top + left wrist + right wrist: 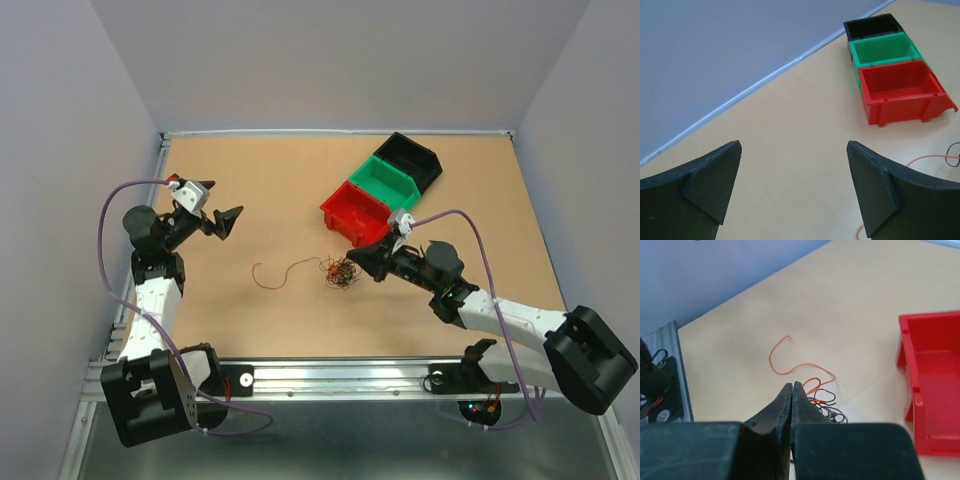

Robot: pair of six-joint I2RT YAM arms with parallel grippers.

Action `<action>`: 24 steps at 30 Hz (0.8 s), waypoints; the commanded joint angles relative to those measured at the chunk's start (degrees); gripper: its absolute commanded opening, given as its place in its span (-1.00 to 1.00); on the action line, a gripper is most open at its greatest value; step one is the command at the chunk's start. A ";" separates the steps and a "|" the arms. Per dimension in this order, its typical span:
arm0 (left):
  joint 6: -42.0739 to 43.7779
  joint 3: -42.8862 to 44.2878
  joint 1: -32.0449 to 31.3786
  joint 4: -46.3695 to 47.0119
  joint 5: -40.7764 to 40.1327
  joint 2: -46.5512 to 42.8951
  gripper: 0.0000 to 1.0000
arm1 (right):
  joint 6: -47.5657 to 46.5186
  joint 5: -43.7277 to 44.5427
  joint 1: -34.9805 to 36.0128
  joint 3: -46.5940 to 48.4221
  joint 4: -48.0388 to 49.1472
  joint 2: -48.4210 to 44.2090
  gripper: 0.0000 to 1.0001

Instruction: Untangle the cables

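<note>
The cables [340,273] are a small tangle of thin red, orange and black wires on the tan table, with one orange strand [280,275] trailing left. In the right wrist view the tangle [827,407] lies just beyond and right of the fingertips, with the orange strand [790,371] curling ahead. My right gripper [358,258] [792,385] is shut, just right of the tangle; no wire shows between its jaws. My left gripper [225,222] [792,145] is open and empty, held up at the far left. An orange wire end [930,159] shows at its view's right edge.
A red bin [355,212], a green bin [392,180] and a black bin [415,160] stand in a diagonal row behind the right gripper. They also show in the left wrist view: red [900,95], green [882,50], black [872,26]. The red bin [935,380] is at the right.
</note>
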 commanded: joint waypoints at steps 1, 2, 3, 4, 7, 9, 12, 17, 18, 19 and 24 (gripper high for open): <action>-1.95 -1.67 1.90 7.66 8.04 1.72 0.98 | -2.22 -5.17 0.92 5.46 4.71 0.64 -0.99; -0.98 -2.20 1.82 8.18 12.17 2.07 0.98 | -2.14 -5.43 1.18 6.07 4.89 1.69 -0.99; -0.45 -2.38 0.60 8.19 12.65 1.82 0.98 | -1.96 -5.87 1.36 7.38 4.97 2.22 -0.99; 0.08 -2.73 -0.81 8.10 11.09 1.03 0.98 | -1.96 -6.13 1.45 8.27 5.15 2.83 -0.99; 6.12 -7.02 -5.91 7.49 6.68 -4.50 0.98 | -1.43 -6.57 2.15 11.60 5.41 5.65 -0.99; 8.78 -8.88 -9.15 7.66 6.33 -8.89 0.98 | -1.08 -7.19 2.32 13.45 5.50 7.41 -0.99; 9.31 -11.86 -10.31 10.64 5.80 -12.33 0.98 | -0.64 -7.72 2.59 16.52 5.50 8.55 -0.99; 9.14 -12.84 -12.23 11.98 13.88 -11.55 0.98 | 0.32 -9.91 3.12 20.05 5.50 9.96 -0.99; 9.57 -13.10 -13.12 11.88 12.14 -11.63 0.98 | 0.76 -10.18 3.20 20.92 5.50 10.13 -0.99; 11.32 -13.45 -15.56 11.71 10.47 -11.81 0.98 | 0.94 -10.35 3.29 21.37 5.50 10.40 -0.99; 17.39 -16.18 -25.40 11.62 0.73 -12.60 0.98 | 1.64 -10.62 3.73 23.39 5.42 11.98 -0.99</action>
